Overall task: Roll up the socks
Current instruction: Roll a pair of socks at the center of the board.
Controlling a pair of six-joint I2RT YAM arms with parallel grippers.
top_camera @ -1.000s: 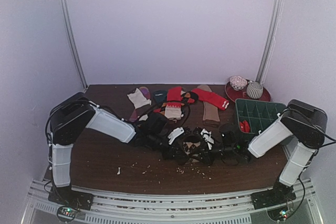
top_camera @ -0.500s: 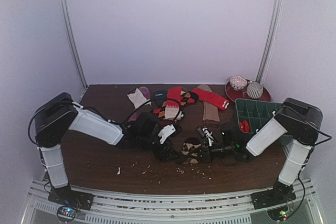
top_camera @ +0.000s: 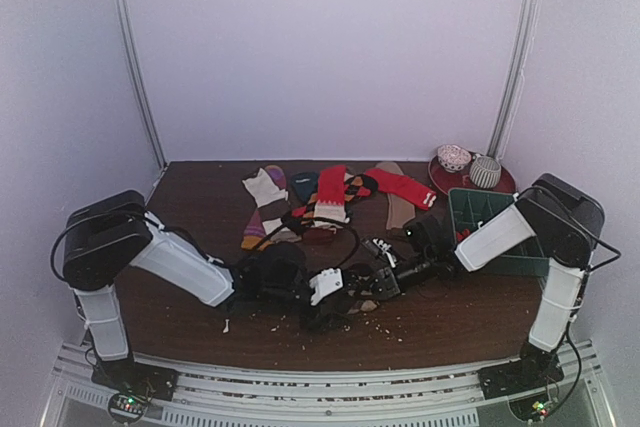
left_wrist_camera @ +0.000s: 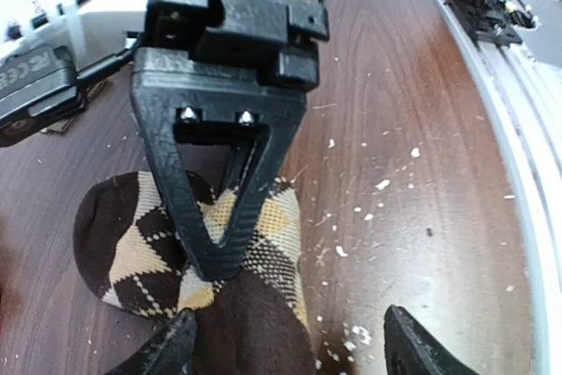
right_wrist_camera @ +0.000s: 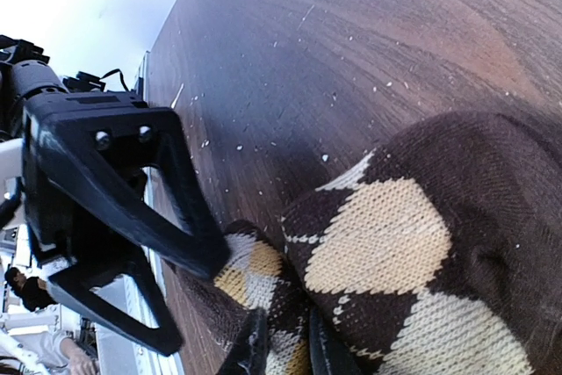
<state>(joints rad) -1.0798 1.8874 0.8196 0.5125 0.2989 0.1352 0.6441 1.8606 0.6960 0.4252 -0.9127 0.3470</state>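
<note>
Between the two sets of fingers, near the front of the table [left_wrist_camera: 421,111], lies the brown argyle sock [left_wrist_camera: 132,252] — bunched into a loose hump rather than a tight roll. The right gripper [right_wrist_camera: 285,350] has its fingers [right_wrist_camera: 253,350] nipped together on a fold of that sock, the tan diamonds bulging just beside the tips. The left gripper [left_wrist_camera: 294,349] has its fingers [left_wrist_camera: 171,349] spread wide, one tip over the sock's edge and the other over bare wood, gripping nothing. I'd judge the argyle roll partway at best, and slack. Well beyond both pairs of fingers, toward the back, the red sock [top_camera: 400,185] with the striped cuff lies flat among other socks [top_camera: 265,187] — not yet rolled, so most of the job looks left to do.
</note>
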